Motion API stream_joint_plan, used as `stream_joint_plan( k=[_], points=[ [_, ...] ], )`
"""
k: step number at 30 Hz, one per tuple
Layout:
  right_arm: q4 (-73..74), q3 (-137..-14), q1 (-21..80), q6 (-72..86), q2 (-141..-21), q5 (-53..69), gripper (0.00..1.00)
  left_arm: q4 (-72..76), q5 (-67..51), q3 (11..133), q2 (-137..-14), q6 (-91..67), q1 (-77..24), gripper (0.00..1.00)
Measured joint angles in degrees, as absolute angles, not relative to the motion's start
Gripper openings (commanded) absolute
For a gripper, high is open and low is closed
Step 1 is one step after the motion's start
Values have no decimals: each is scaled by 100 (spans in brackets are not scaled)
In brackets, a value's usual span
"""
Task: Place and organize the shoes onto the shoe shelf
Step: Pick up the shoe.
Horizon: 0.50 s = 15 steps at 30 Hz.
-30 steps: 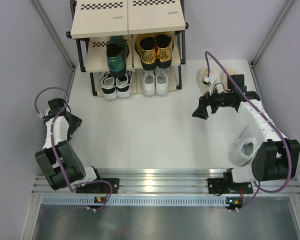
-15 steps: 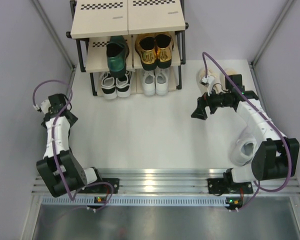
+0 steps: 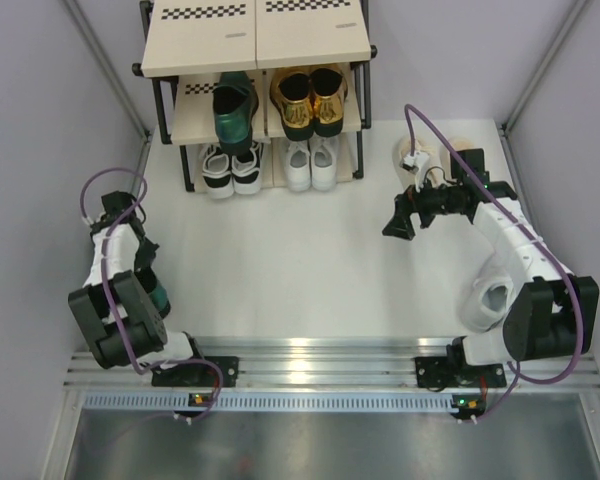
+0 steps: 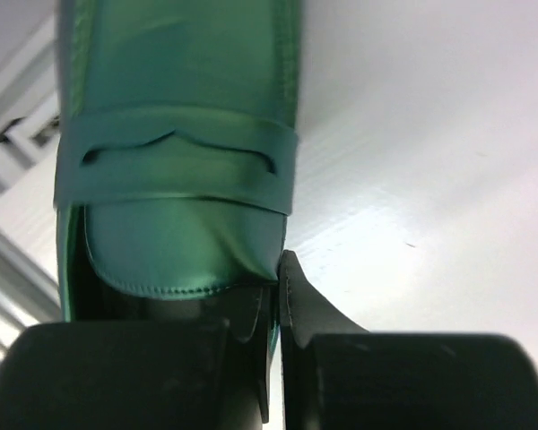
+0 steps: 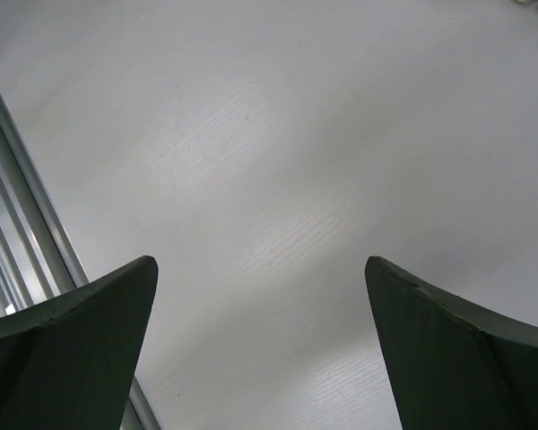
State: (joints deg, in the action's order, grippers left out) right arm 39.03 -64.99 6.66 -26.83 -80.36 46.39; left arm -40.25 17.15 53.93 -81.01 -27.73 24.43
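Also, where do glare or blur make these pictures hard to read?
Top external: sharp, with glare on the metal rail. Left wrist: the green loafer shines, the left fingers look dark, soft. Right wrist: the right fingers are sharp, the table has soft glare.

Your white bench (image 3: pixel 300 270) carries the shoe shelf (image 3: pixel 255 40) at the top centre of the frame. You have beige sneakers (image 3: pixel 406 150) lying at upper right, a chunky white sneaker (image 3: pixel 480 305) at lower right, and one dark green loafer (image 3: pixel 159 296) held in your left gripper.
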Motion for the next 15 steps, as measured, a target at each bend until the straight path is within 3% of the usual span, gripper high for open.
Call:
stream_joint_plan(
  k=[5,9,15],
  points=[
    [3964,-6543,666,-2700,-8036,4665,100,-4005,742,5328,-7664,-2904,2375,0],
    [3994,-6622,666,-2698,-8034,4783,99,-4018,-80,4921,-6571,-3433,1774,0],
    [3986,-6657,668,-2574,-8034,4958,99,-3763,-718,4248,-5625,-4766,-478,0]
  ],
)
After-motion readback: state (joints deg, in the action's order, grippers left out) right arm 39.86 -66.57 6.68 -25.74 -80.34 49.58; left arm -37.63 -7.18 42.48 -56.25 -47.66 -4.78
